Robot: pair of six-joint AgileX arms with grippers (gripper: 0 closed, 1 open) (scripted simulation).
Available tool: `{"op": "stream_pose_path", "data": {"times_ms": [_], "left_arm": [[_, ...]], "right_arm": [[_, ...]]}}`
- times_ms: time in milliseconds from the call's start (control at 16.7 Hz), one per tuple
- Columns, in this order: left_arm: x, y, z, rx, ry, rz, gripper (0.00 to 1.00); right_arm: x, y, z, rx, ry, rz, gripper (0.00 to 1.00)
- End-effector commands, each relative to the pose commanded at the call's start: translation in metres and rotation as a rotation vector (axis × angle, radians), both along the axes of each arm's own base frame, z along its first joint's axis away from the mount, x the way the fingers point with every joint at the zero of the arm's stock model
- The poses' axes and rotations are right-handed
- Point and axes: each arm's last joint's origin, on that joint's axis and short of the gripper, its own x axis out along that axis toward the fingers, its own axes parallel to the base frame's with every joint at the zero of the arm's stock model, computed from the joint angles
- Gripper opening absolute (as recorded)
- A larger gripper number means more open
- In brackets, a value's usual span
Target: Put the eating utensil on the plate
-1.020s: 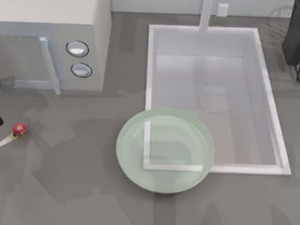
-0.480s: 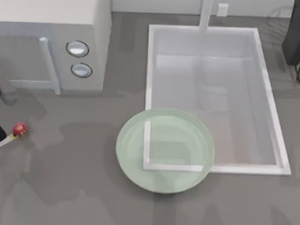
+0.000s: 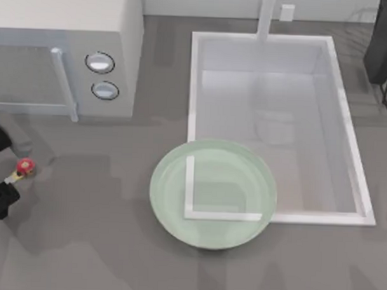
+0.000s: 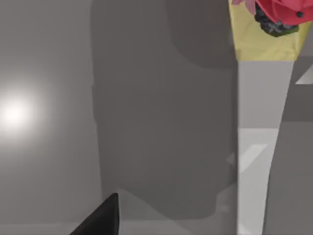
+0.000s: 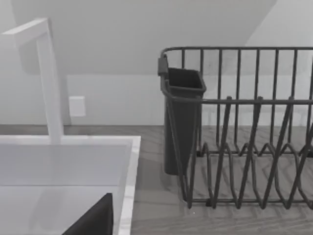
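The eating utensil (image 3: 22, 169) lies on the grey counter at the far left, its red knob toward the plate; its white bowl is hidden. My left gripper (image 3: 0, 171) hovers over it, open, with one black finger on each side of the handle. In the left wrist view the white handle (image 4: 264, 147) runs up to the yellow bit and red knob, and one black fingertip (image 4: 102, 220) shows apart from it. The pale green plate (image 3: 173, 182) sits mid-table, overlapping the sink's near left corner. A fingertip (image 5: 93, 220) of my right gripper shows in the right wrist view.
A white microwave (image 3: 63, 51) stands at the back left, just behind the spoon. The white sink (image 3: 194, 88) with its faucet (image 3: 267, 14) fills the right half. A dark dish rack (image 5: 244, 132) with a cup stands at the back right.
My left gripper has come in from the left edge and now straddles the spoon's handle. The spoon and plate have not moved.
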Motion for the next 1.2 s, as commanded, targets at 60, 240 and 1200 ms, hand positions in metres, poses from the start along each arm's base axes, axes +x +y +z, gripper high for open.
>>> {"op": "stream_pose_path", "data": {"times_ms": [60, 240, 1200], "left_arm": [[0.0025, -0.0002, -0.0036, 0.000, -0.002, 0.000, 1.00], [0.0044, -0.0004, -0.0055, 0.000, -0.005, 0.000, 1.00], [0.0044, -0.0004, -0.0055, 0.000, -0.005, 0.000, 0.00]], "right_arm": [[0.0000, 0.0000, 0.0000, 0.000, 0.000, 0.000, 1.00], [0.0000, 0.0000, 0.0000, 0.000, 0.000, 0.000, 1.00], [0.0000, 0.0000, 0.0000, 0.000, 0.000, 0.000, 1.00]]}}
